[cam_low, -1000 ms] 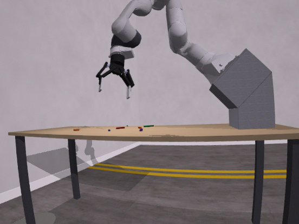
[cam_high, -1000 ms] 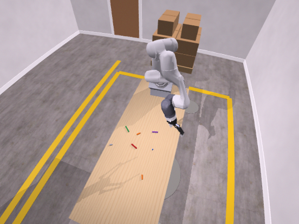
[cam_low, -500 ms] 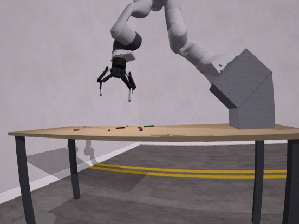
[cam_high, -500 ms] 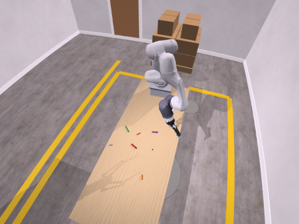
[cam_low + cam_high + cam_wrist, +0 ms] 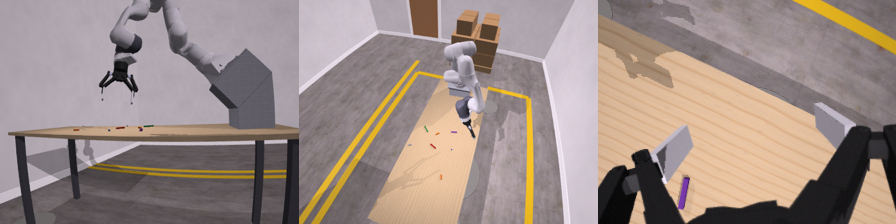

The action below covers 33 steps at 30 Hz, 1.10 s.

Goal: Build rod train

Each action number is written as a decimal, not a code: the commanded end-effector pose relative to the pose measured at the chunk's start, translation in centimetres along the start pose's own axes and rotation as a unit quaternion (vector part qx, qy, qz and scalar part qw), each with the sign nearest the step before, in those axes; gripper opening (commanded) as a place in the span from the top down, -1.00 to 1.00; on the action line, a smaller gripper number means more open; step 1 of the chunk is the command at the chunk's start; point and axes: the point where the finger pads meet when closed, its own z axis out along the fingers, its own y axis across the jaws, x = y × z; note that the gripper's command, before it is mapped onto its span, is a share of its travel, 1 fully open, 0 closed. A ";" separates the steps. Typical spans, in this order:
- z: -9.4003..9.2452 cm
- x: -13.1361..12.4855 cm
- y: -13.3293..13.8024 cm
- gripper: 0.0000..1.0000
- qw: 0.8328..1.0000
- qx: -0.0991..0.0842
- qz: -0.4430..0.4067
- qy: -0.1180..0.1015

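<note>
White arm (image 5: 176, 30) bent over table (image 5: 189, 133); gripper (image 5: 117, 100) open, pointing down.

Lying flat and scattered, none touching: purple rod (image 5: 454, 132), tiny blue rod (image 5: 451, 149), red rod (image 5: 433, 146), green rod (image 5: 426, 129), grey rod (image 5: 409, 144), orange rod (image 5: 437, 133), second orange rod (image 5: 441, 177) well apart.

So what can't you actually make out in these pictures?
- Wrist view: only the purple rod shows; the frame edges cut off the other rods.
- Exterior view: rods seen edge-on, lengths unreadable.
- Top view: the blue rod is a mere speck.
- Top view: the open gripper shows too small to see its fingers.
</note>
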 end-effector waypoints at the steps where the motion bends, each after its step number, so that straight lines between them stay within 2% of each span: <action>1: 0.0 -0.2 0.2 -1.00 1.000 -0.003 0.004 -0.003; 4: 0.0 -0.2 0.2 -1.00 1.000 -0.003 0.004 -0.003; 5: 0.6 -2.4 -1.1 -1.00 0.996 -0.011 0.084 -0.017; 6: 0.6 -2.7 -1.3 -1.00 0.995 -0.012 0.092 -0.018; 23: 0.6 -2.7 -1.3 -1.00 0.995 -0.012 0.092 -0.018; 24: 1.1 -5.0 -3.0 -1.00 0.984 -0.020 0.175 -0.036; 33: 1.1 -5.1 -3.1 -1.00 0.983 -0.020 0.180 -0.037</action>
